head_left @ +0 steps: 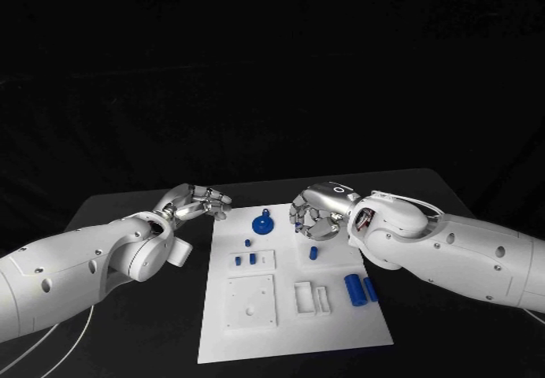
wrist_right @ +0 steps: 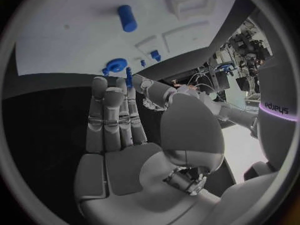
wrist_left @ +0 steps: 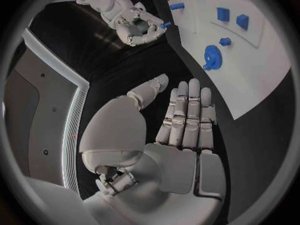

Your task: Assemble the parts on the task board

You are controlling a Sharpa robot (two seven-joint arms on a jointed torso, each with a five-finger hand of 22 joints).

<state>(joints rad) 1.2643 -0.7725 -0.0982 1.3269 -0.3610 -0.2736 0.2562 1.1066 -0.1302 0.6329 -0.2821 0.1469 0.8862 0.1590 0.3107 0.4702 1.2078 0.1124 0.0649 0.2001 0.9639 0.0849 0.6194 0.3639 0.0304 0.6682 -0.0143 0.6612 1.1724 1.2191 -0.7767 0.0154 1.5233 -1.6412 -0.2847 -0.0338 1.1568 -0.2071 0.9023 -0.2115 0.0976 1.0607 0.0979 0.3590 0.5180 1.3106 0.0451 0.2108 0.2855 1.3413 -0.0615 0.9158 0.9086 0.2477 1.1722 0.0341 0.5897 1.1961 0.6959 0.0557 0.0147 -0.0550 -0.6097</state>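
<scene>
Your right hand [head_left: 319, 213] hovers over the task board's [head_left: 341, 331] far edge, pinching a small blue part [wrist_left: 165, 24] at its fingertips. Your left hand [head_left: 195, 203] is off the board's left side, fingers apart, holding nothing. The blue gear [head_left: 262, 226] lies between them.

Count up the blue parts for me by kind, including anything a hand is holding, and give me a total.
Gear: 1
Large cylinders: 2
Small square blocks: 2
Small pegs: 3, one of them pinched in the fingers of the right hand
Total: 8 blue parts
</scene>
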